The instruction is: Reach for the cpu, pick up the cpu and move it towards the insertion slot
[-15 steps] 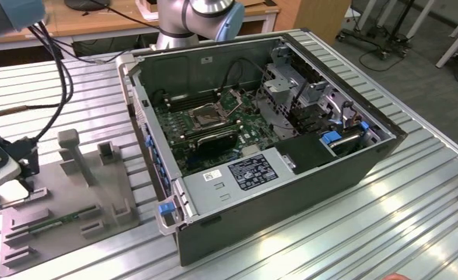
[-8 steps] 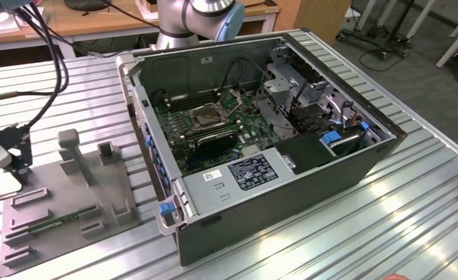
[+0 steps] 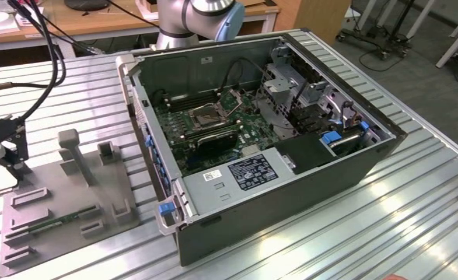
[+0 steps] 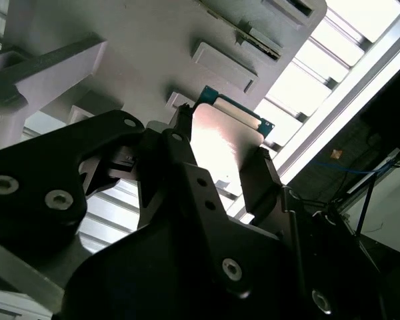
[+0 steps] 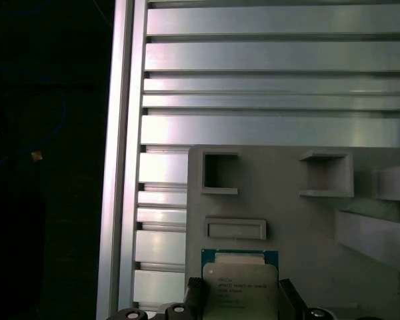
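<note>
We judge pickup in hand: gripper point(image 4: 220, 163) pinches the cpu point(image 4: 227, 133) over the tray point(image 4: 147, 33); transfer to the slot point(image 3: 207, 116) needs a level grip.

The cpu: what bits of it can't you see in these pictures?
First wrist view: the cpu is cut off by the picture's edge, and the gripper covers its two sides.
Second wrist view: the gripper's dark body hides the cpu's near end, so I cannot tell whether it rests on the grey tray.
Both wrist views: its underside faces away.
Exterior view: the insertion slot is too small to show its pins.
</note>
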